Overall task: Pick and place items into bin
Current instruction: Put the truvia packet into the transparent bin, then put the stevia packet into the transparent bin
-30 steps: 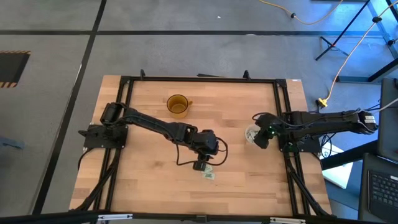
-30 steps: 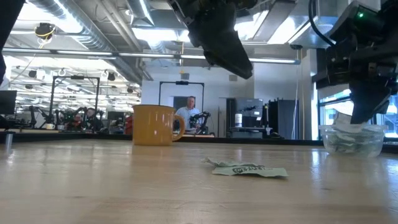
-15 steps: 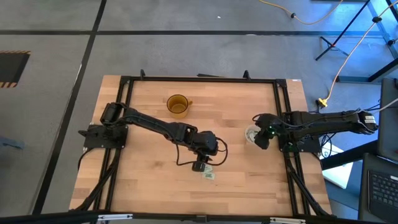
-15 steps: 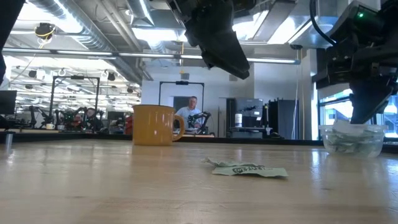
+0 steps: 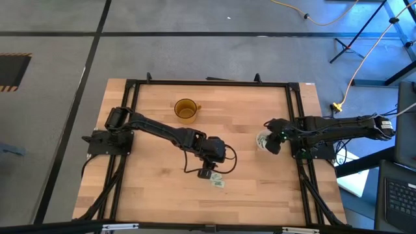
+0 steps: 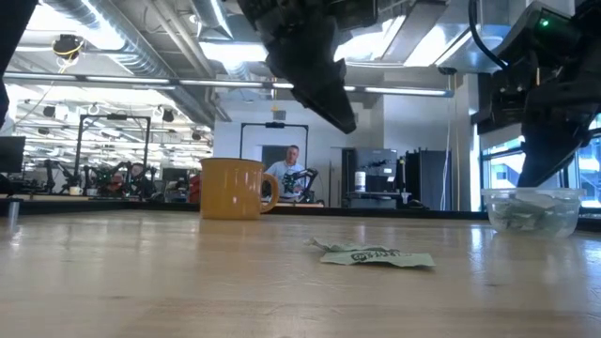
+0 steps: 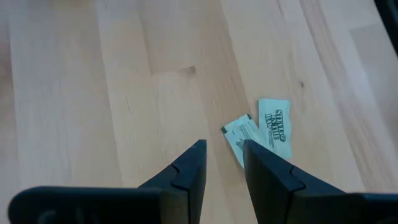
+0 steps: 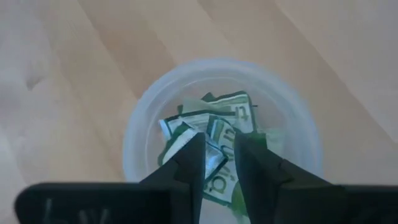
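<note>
A pale wooden table (image 5: 156,175) is seen from above; the left gripper (image 5: 209,174) hangs over two flat green-and-white packets (image 5: 217,181) at 6 o'clock of centre. The right gripper (image 5: 264,143) is placed above the clear round plastic bin (image 5: 260,140) at 3 o'clock. In the low view, an amber mug (image 6: 235,188) stands behind. In the wrist views, both grippers' jaws are seen apart, empty; packets (image 8: 211,134) lie inside the bin.

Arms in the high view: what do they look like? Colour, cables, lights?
Both are dark, slim, jointed arms on black frame mounts at the table's side edges. The left arm has a thin black cable looping near its wrist. The right arm shows small green lights by its wrist. Wrist views show plain dark tapered jaws.
</note>
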You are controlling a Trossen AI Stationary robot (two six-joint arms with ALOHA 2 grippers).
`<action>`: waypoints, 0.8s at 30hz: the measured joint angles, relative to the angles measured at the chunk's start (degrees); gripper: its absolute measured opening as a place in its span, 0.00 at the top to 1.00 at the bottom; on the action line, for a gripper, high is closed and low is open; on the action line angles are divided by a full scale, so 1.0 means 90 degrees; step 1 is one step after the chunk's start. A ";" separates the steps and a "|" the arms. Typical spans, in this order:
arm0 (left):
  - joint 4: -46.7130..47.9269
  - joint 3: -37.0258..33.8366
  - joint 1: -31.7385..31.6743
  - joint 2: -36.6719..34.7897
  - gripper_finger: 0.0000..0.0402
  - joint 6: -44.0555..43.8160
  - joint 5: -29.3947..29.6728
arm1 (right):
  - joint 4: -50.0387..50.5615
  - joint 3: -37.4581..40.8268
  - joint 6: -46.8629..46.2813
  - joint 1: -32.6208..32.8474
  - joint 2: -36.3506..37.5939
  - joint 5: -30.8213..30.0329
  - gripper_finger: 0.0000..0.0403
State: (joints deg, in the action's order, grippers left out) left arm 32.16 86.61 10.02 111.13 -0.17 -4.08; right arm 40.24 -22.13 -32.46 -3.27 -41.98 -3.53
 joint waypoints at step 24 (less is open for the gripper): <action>-0.0086 -0.0002 0.0540 0.1076 0.75 0.0894 -0.0225 | -0.0419 -0.0005 0.0328 0.0002 0.0016 -0.0391 0.78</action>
State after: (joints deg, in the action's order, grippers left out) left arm 31.38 86.59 14.88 120.81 7.88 -6.10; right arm 36.47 -22.17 -29.51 -3.25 -41.83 -7.05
